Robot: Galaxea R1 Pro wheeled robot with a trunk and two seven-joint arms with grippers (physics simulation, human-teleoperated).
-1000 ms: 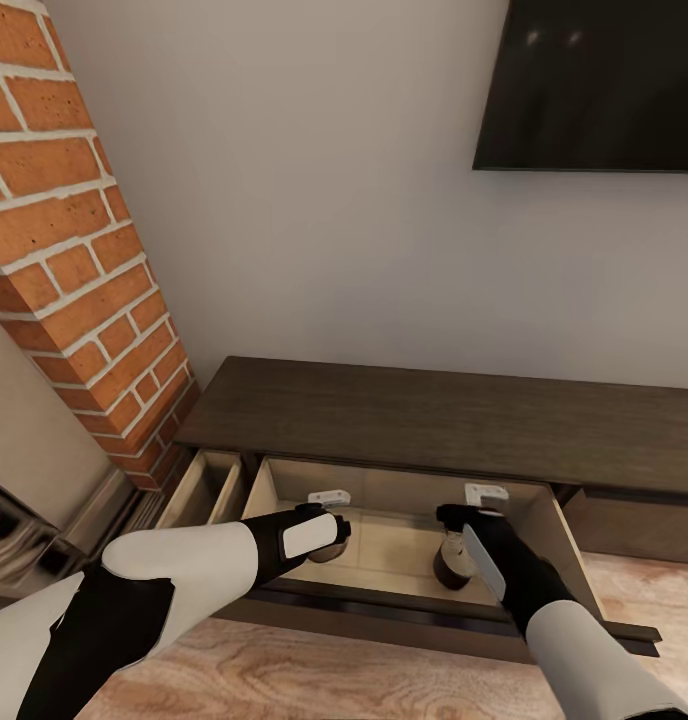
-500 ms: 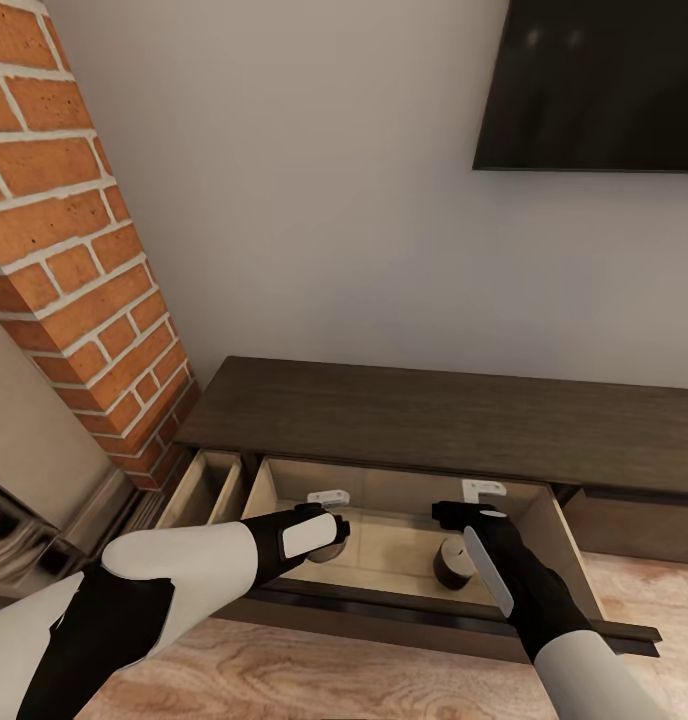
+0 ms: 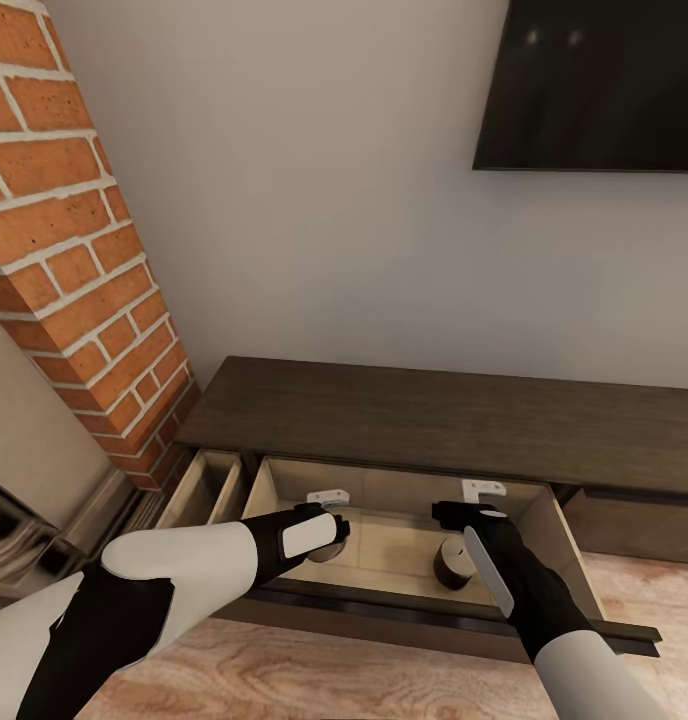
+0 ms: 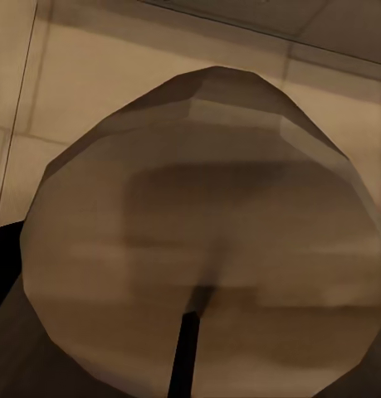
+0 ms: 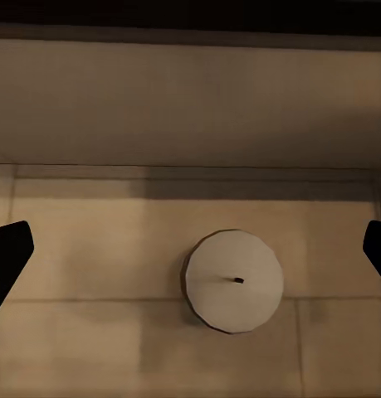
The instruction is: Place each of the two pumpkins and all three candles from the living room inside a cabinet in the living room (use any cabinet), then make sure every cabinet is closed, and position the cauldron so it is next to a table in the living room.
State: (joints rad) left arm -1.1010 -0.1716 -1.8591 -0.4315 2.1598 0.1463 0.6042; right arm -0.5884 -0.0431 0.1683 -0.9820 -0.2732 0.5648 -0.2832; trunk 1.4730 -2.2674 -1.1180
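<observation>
Candle (image 5: 234, 280): stands upright on the pale floor of the open drawer (image 3: 384, 540) of the cabinet (image 3: 434, 420), long axis vertical, wick up. In the head view it sits at (image 3: 450, 562), just left of the right wrist. The right arm reaches forward and down from the lower right, forearm angled inward. The right gripper (image 3: 462, 514) hangs above the candle without touching it. In the right wrist view its two black fingertips (image 5: 9, 253) stand wide apart at the picture's edges, with the candle centred between and below them.

A second candle (image 4: 202, 257) is very close to the left wrist camera, top face and dark wick toward the lens, drawer floor behind it. The left arm reaches in from the lower left, forearm nearly level. The left gripper (image 3: 329, 530) is over the drawer's left part, with the candle's shaded side showing just below it. Its finger spread cannot be told, nor whether it grips the candle.

Beside the drawer, at left, a narrower drawer (image 3: 206, 487) also stands open.
</observation>
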